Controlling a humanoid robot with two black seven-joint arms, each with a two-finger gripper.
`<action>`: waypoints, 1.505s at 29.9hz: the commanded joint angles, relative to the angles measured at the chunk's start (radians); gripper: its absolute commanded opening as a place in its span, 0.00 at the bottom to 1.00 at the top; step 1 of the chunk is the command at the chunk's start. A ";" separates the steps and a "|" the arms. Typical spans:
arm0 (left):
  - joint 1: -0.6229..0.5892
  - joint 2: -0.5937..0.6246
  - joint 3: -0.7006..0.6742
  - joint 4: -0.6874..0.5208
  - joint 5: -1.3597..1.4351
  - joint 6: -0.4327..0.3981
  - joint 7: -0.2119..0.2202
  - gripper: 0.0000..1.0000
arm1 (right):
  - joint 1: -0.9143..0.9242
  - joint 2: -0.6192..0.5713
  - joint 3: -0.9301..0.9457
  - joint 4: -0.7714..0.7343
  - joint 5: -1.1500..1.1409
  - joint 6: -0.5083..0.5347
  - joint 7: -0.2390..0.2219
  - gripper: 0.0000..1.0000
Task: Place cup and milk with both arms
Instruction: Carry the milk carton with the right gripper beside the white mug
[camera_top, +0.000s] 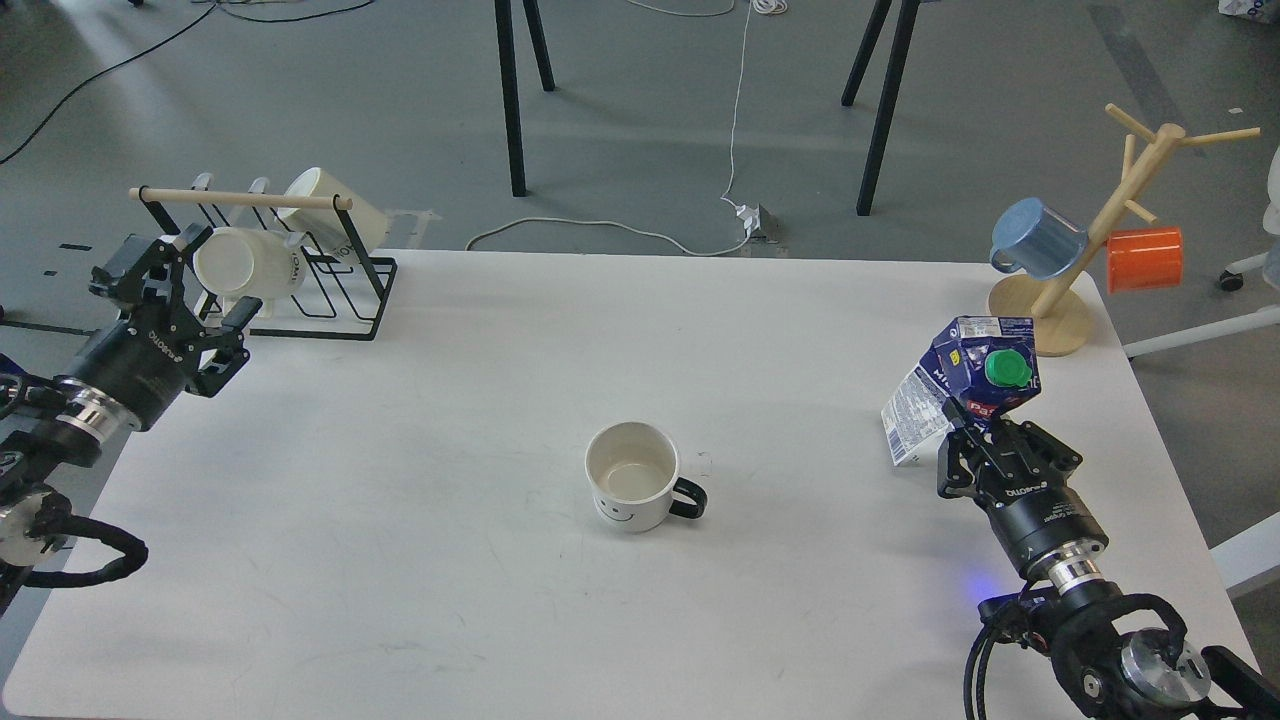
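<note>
A white smiley cup (632, 487) stands upright at the table's middle, handle to the right. A blue milk carton (965, 375) with a green cap is upright and held off the table at the right. My right gripper (985, 435) is shut on its middle from the front. My left gripper (195, 290) is open at the table's far left edge, just left of a white mug (245, 262) that lies in the black wire rack (340, 290). I cannot tell whether its fingers touch that mug.
A second white mug (330, 205) lies in the rack under a wooden bar. A wooden mug tree (1090, 250) at the back right corner carries a blue cup (1038, 238) and an orange cup (1145, 258). The white table (500, 400) ends just right of the carton.
</note>
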 joint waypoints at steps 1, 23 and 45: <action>0.000 0.001 0.003 0.000 0.000 0.000 0.000 0.97 | -0.022 0.000 -0.031 0.071 -0.023 0.000 0.002 0.28; 0.000 0.006 0.004 0.001 0.003 0.000 0.000 0.97 | -0.098 0.137 -0.127 0.072 -0.206 0.000 0.005 0.28; 0.025 0.015 0.003 0.001 0.003 0.000 0.000 0.98 | -0.091 0.155 -0.130 0.051 -0.220 0.000 0.005 0.89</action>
